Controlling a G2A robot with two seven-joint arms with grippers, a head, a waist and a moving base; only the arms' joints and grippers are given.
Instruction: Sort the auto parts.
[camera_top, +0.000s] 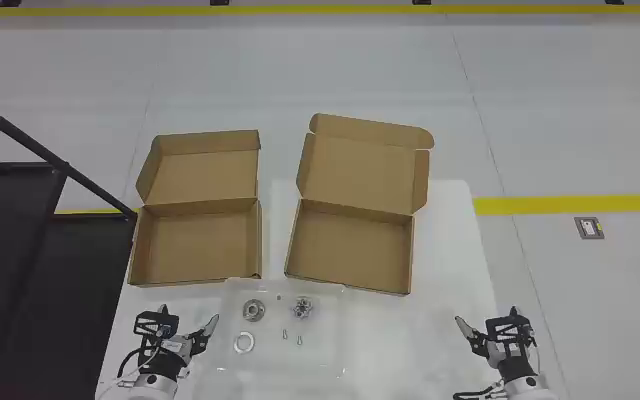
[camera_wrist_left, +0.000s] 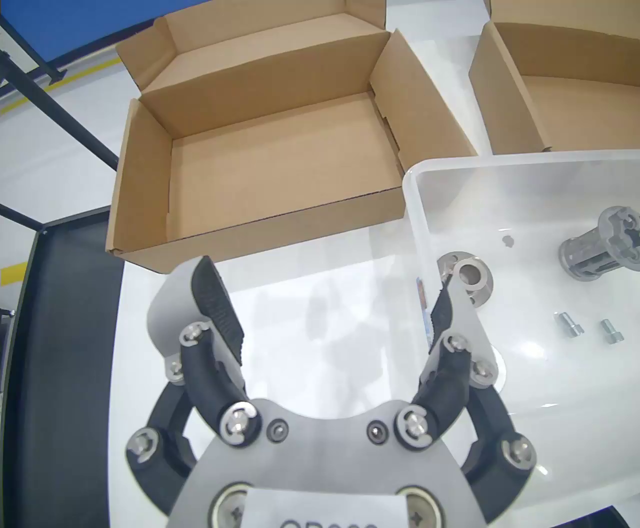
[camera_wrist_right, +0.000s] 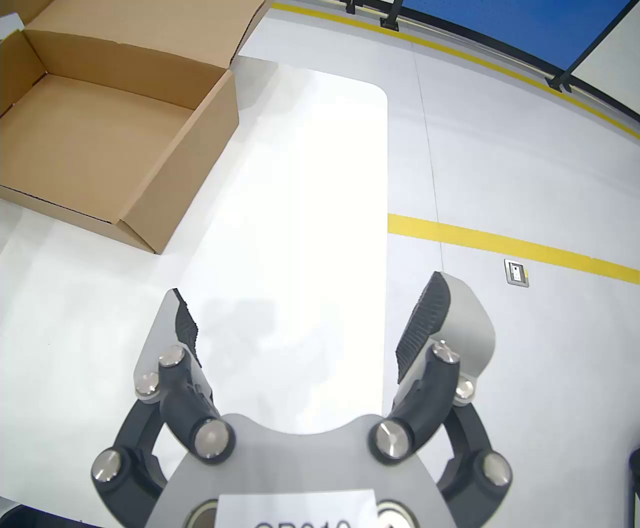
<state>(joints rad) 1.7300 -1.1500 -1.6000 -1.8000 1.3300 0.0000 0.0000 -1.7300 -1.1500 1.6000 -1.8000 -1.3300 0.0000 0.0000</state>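
A clear plastic tray (camera_top: 325, 348) lies near the table's front edge. It holds a flanged bushing (camera_top: 253, 310), a cylindrical hub (camera_top: 302, 307), a metal ring (camera_top: 243, 343) and two small pins (camera_top: 285, 335). My left gripper (camera_top: 177, 323) hovers open just left of the tray; in its wrist view the left gripper (camera_wrist_left: 325, 272) is empty, one finger beside the bushing (camera_wrist_left: 467, 277), with the hub (camera_wrist_left: 600, 245) and pins (camera_wrist_left: 567, 324) farther off. My right gripper (camera_top: 495, 326) stands open and empty at the table's front right corner, over bare table in its own view (camera_wrist_right: 308, 287).
Two open cardboard boxes sit behind the tray, the left box (camera_top: 195, 245) and the right box (camera_top: 350, 250), both empty. A black frame (camera_top: 40, 260) stands off the table's left side. The table's right edge (camera_wrist_right: 387, 165) borders floor with a yellow line (camera_wrist_right: 500, 245).
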